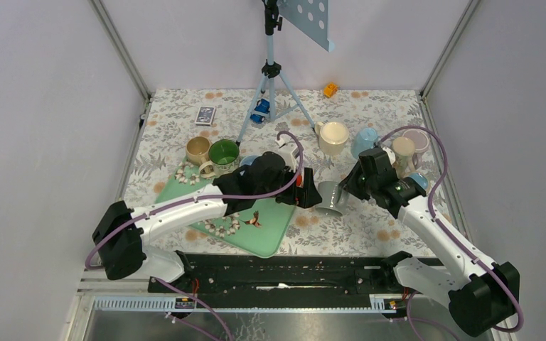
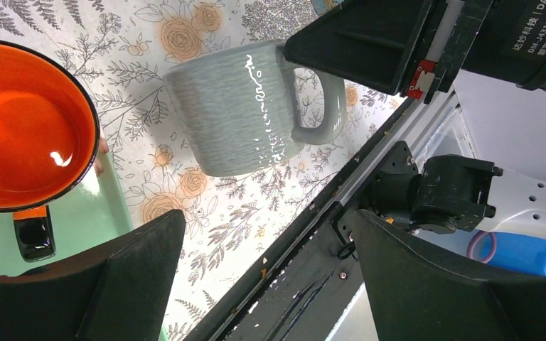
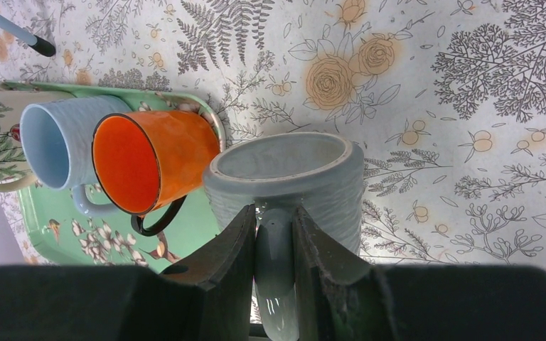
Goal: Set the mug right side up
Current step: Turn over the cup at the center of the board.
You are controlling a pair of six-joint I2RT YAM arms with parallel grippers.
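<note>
Table under floral-print cloth (image 1: 370, 234), walled on three sides. Mint-green rectangular tray with flower pattern (image 1: 256, 238) sits near the near edge, left of centre. Left arm (image 1: 185, 209) reaches over the tray toward table centre; right arm (image 1: 434, 227) comes in from the near right corner. Light-blue tripod (image 1: 271, 69) stands at the far edge, middle.

Grey ribbed ceramic mug (image 3: 334, 206) is just off the tray's right edge, about mid-table - tipped on its side, mouth toward the tray and the near edge, handle (image 3: 276, 284) toward the right arm. Can't tell whether it rests on the cloth or hangs just above it.

Right gripper (image 3: 276, 227): fingers pinched tight on the mug's handle, one each side. Left gripper (image 2: 270, 284): jaws wide apart, nothing between them, just beside the mug on its tray side, not touching it.

Orange enamel mug with black rim (image 3: 163, 160) stands upright at the tray's right edge, just beside the grey mug; pale-blue mug (image 3: 57, 142) next to it, also on the tray. Green-lined mug (image 1: 223, 152) and tan mug (image 1: 197, 149) at the tray's far left corner. Cream mug (image 1: 333, 136) upside down past the grey mug, toward the far edge - more cups (image 1: 403, 150) cluster by the table's right edge.
</note>
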